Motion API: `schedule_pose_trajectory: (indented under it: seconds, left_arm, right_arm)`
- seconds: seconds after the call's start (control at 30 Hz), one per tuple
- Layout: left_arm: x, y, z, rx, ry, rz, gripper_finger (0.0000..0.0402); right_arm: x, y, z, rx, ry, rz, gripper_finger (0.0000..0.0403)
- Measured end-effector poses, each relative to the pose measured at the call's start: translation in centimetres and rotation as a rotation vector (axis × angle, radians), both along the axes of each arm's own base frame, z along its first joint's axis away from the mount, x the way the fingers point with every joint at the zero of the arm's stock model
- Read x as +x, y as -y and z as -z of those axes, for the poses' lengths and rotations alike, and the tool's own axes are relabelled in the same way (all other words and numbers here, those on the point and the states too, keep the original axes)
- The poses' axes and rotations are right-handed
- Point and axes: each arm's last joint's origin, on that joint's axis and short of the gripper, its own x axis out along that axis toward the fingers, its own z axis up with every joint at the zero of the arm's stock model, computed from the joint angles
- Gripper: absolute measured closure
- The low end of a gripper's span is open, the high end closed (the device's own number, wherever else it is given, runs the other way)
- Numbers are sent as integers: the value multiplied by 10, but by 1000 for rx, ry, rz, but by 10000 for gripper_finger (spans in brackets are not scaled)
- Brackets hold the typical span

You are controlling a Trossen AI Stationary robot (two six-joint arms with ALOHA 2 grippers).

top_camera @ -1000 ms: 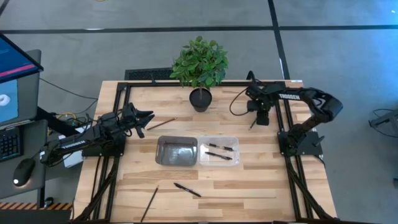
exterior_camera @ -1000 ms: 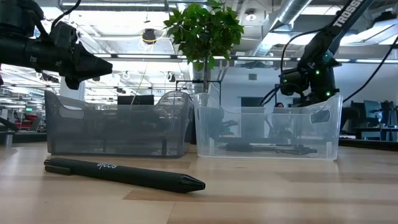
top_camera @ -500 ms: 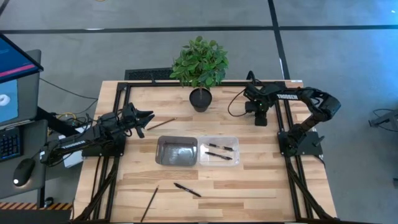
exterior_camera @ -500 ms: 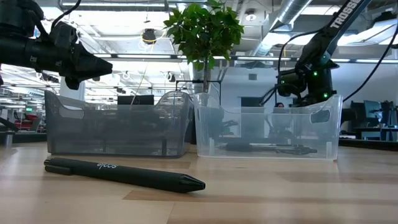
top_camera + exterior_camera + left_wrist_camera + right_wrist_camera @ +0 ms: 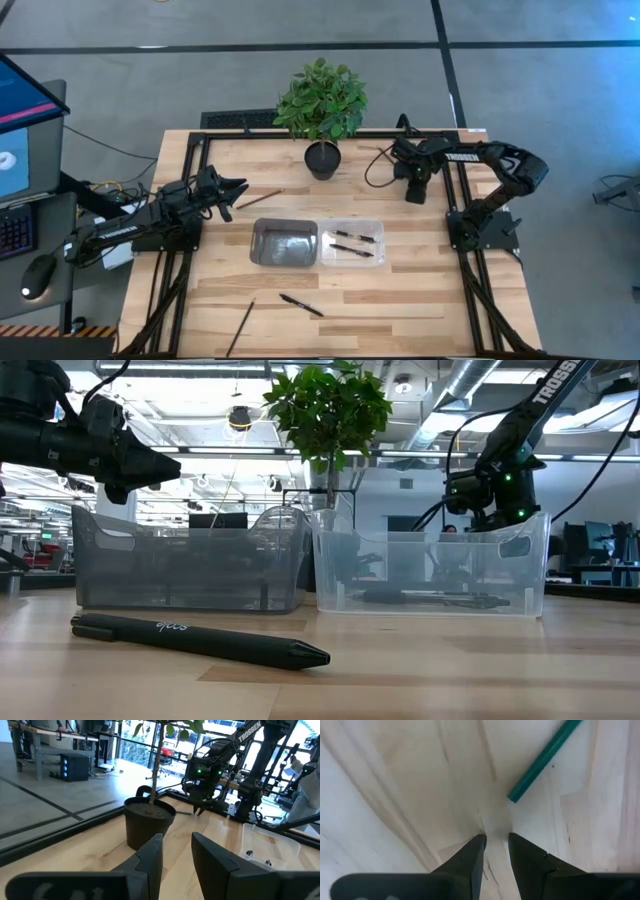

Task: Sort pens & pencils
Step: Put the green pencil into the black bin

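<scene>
My right gripper (image 5: 411, 196) points down at the table's far right, open by a narrow gap, with nothing between its fingers (image 5: 495, 839). A green pencil (image 5: 545, 757) lies flat on the wood just beyond the fingertips, its end (image 5: 513, 797) close to them and untouched. My left gripper (image 5: 238, 190) waits open and level at the left; a pencil (image 5: 263, 198) lies on the table right of it. Two pens (image 5: 353, 243) lie in the clear bin (image 5: 352, 262). One pen (image 5: 301, 305) and one pencil (image 5: 240, 327) lie near the front edge.
A grey bin (image 5: 284, 243) stands against the clear bin's left side at mid-table. A potted plant (image 5: 322, 105) stands at the far edge, left of my right gripper. A black frame (image 5: 200, 140) runs along the table's far, left and right sides.
My right gripper has rolled a little about its own pointing line and shifted slightly toward the table's left. In the high view it now covers the pencil that showed beside it a second ago. Its finger gap looks unchanged.
</scene>
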Motion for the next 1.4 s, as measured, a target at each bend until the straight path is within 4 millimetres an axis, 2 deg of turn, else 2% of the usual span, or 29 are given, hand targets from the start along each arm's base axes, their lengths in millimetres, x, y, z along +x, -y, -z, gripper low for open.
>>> schedule_pose_trajectory:
  seconds: [0.37, 0.87, 1.2, 1.4]
  left_arm:
    - [0, 0, 0, -15, 7, -1, 308]
    - [0, 0, 0, -16, 8, -3, 308]
    - [0, 0, 0, -32, 16, -3, 308]
    - [0, 0, 0, -41, 20, -3, 308]
  right_arm:
    - [1, 0, 0, -18, 28, 202, 283]
    - [4, 2, -1, -16, 72, 212, 283]
    - [18, 12, -8, -46, 187, 219, 283]
    - [19, 14, -5, -53, 182, 262, 283]
